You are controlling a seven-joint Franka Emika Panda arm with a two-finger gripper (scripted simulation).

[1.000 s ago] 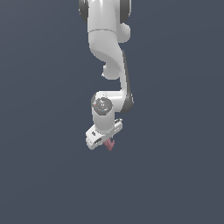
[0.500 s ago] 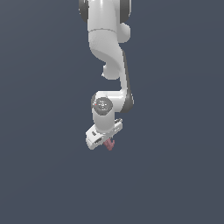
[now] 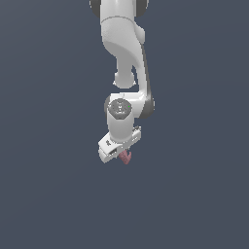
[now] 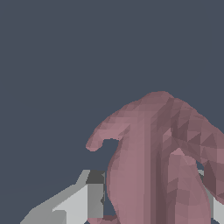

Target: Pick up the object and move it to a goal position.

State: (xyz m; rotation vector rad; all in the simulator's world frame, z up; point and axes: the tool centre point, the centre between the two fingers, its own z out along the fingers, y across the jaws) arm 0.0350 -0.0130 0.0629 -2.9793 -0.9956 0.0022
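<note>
A white robot arm [image 3: 127, 53] hangs down from the top of a plain dark grey scene, its hand a little higher and further right in view than it was a second ago, so the carry seems still under way; its gripper [image 3: 124, 153] is closed around a small pink lumpy object [image 3: 126, 157], which pokes out just below the fingers [image 4: 74, 202]; open space surrounds it on every side, with no edges, surfaces, obstacles or goal marker visible.

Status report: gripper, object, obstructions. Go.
Gripper shut on the pink object. Object hangs beneath the white hand, hooked tip free. Nothing else in sight around it.
</note>
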